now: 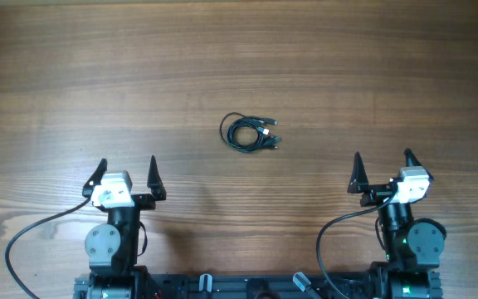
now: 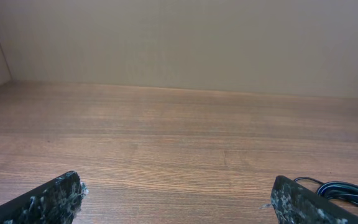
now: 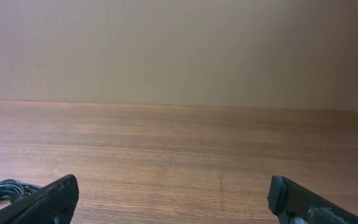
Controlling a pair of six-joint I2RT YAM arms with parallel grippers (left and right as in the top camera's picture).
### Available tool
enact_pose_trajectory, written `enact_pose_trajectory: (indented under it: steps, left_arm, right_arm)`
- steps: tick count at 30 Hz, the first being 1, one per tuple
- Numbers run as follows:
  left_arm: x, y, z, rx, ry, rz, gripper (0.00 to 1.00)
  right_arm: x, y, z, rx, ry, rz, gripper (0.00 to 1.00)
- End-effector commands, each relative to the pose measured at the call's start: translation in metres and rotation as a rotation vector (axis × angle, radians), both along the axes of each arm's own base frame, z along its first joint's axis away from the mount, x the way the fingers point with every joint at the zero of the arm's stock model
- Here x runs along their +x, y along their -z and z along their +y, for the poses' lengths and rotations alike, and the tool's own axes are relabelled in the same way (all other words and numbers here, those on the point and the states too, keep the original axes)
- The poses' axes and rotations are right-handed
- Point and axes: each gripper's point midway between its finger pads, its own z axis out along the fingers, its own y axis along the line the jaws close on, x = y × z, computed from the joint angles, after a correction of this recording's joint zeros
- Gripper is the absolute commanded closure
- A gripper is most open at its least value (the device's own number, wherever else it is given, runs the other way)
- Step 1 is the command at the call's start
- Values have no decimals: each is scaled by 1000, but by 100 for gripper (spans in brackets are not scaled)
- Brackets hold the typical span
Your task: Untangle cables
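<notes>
At the lower left of the overhead view the left gripper [image 1: 127,170] hovers over the wooden table [image 1: 239,50], jaws spread wide and holding nothing. Just above the frame's centre lie the cables [image 1: 251,132], one small coiled bundle with plug ends at its right side, well apart from both arms. At the lower right the right gripper [image 1: 383,162] is likewise wide and empty. Untangling looks not yet begun. The next move calls for one arm to reach in and pinch a plug while the other pins the coil.
</notes>
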Motion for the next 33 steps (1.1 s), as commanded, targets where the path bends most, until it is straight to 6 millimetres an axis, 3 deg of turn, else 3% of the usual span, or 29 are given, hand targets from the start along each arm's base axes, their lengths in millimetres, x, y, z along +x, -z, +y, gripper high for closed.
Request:
enact_pose_trajectory:
  steps: [1,28,30,31,33]
  left_arm:
    - [0,2,4,-4,-23,5,0]
    - [0,-2,3,-9,-15,-11,0]
    - [-3,-7,-43,-87,247,-23,0]
    - [-14,-15,-77,-108,458,-44,0]
    - [-35,-34,-111,-92,696,-117,0]
  right_arm:
    - [0,0,-2,13,10,0,0]
    - [0,0,-2,13,10,0,0]
    - [0,0,-2,12,10,0,0]
    - [0,0,-2,12,10,0,0]
    - [0,0,-2,12,10,0,0]
